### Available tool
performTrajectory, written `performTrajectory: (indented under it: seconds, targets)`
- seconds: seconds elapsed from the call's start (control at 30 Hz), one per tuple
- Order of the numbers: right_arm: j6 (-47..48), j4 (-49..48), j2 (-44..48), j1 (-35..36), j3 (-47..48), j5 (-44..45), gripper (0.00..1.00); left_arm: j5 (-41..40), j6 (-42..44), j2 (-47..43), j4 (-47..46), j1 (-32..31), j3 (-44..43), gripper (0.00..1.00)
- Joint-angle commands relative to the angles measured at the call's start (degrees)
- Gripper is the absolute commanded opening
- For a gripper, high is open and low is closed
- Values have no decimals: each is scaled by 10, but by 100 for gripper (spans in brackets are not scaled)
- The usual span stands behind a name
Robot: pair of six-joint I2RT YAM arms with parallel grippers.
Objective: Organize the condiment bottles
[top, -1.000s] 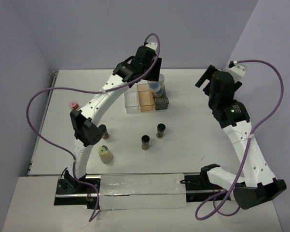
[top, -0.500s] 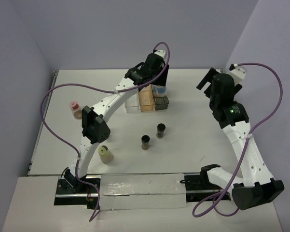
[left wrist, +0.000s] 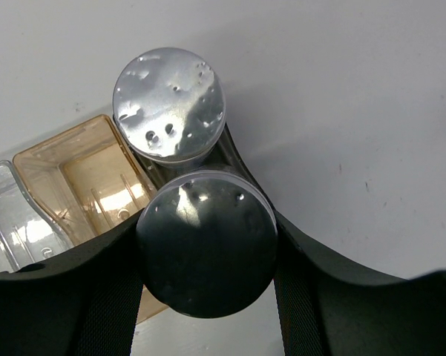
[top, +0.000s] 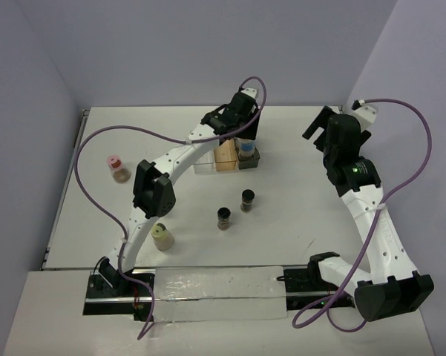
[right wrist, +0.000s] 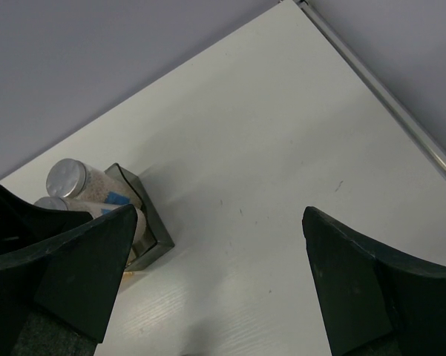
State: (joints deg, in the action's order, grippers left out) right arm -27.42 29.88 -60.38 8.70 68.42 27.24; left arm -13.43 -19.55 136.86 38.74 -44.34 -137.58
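Note:
My left gripper (top: pixel 243 137) (left wrist: pixel 206 282) is shut on a clear blue-labelled bottle with a silver cap (left wrist: pixel 206 252) (top: pixel 246 148), holding it upright at the grey tray compartment (top: pixel 251 159) (left wrist: pixel 228 154). A second bottle of the same kind (left wrist: pixel 169 104) stands in that compartment just beyond it. Both show in the right wrist view (right wrist: pixel 67 178) beside the grey compartment (right wrist: pixel 152 222). Two dark black-capped jars (top: pixel 224 216) (top: pixel 247 199) stand mid-table. A cream-capped bottle (top: pixel 162 236) and a pink-capped bottle (top: pixel 116 167) stand at the left. A third dark jar is hidden behind the left arm. My right gripper (top: pixel 328 126) (right wrist: pixel 219 274) is open and empty, right of the tray.
The amber compartment (top: pixel 224 154) (left wrist: pixel 82 170) and the clear compartment (top: pixel 202 162) (left wrist: pixel 15 215) sit left of the grey one. The table's far edge and a metal rail (right wrist: pixel 386 96) lie behind the right gripper. The left arm's elbow (top: pixel 152 194) hangs over the left of the table.
My left gripper has carried the blue-labelled bottle to the right and down to the grey compartment. The left elbow has swung right, uncovering the pink-capped bottle. The right arm has barely moved.

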Motion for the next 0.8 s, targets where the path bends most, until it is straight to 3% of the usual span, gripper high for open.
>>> performTrajectory:
  seconds: [0.0,0.4,0.53,0.77]
  targets:
    - [4,-32,3,-8,-8,-9,100,-15,-7,-15,-55,-8,1,10]
    - [8,-37,11,-17,-24,-21,100,-45,4,10,-25,-22,-3,12]
    - [7,-37,12,-18,-25,-27,100,-43,3,12,-19,-22,2,36]
    - [8,-33,18,-18,-22,-33,100,-27,1,4,-20,-23,11,86]
